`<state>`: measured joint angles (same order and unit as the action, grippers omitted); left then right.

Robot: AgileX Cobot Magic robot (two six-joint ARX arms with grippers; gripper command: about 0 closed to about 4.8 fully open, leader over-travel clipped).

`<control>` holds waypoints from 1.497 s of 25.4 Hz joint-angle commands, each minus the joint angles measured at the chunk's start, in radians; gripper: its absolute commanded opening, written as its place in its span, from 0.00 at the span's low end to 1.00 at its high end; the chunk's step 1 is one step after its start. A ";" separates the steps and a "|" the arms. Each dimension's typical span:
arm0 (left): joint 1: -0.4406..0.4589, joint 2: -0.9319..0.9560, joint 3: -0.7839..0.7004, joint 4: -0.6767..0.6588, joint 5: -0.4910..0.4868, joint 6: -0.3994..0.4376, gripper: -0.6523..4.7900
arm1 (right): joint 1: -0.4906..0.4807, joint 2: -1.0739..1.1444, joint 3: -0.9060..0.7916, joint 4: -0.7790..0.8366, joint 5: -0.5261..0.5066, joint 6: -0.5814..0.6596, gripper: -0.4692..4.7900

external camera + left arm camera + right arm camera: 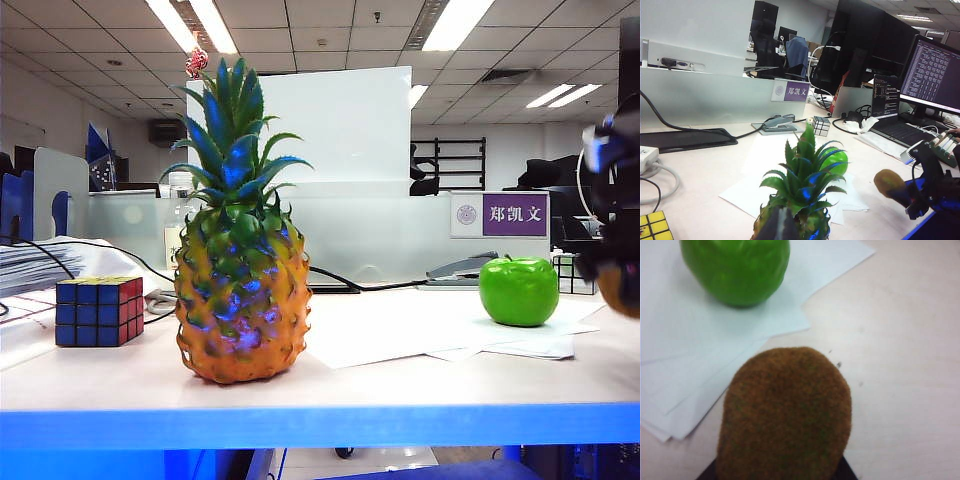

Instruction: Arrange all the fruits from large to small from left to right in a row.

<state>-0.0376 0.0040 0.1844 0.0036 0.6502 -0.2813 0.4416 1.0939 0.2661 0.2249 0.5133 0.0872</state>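
So the pineapple stands upright on the table, left of the middle in the exterior view, with the dark puzzle cube sitting just to its left. The green apple is well off to the right, resting on a few loose sheets of white paper.

The kiwi is up off the table, clamped in the right gripper. The left wrist view shows it best: the brown fruit sticks out of the dark gripper, held in the air near the table's right edge, to the right of the apple. The right wrist view looks down past the kiwi at the apple and the paper below it, and only a sliver of dark gripper shows under the fruit. In the exterior view that arm is just a blur at the right border.

The left gripper hangs in front of the pineapple. Only a blurry grey bit of it shows, but its jaws are shut. Nothing seems to be in it.

A small white-green cube sits near the back by a stapler.
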 commanded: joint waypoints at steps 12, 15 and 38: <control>0.001 -0.002 0.005 0.012 0.003 -0.006 0.11 | 0.002 0.034 -0.029 -0.041 -0.006 0.026 0.08; 0.000 -0.002 0.005 0.013 0.118 -0.035 0.11 | 0.002 0.034 -0.030 -0.040 -0.006 0.026 0.08; 0.000 -0.002 0.003 0.039 0.273 -0.130 0.11 | 0.002 0.034 -0.044 -0.055 -0.071 0.045 0.67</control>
<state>-0.0380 0.0040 0.1841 0.0280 0.9234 -0.4126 0.4427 1.1294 0.2195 0.1627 0.4480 0.1295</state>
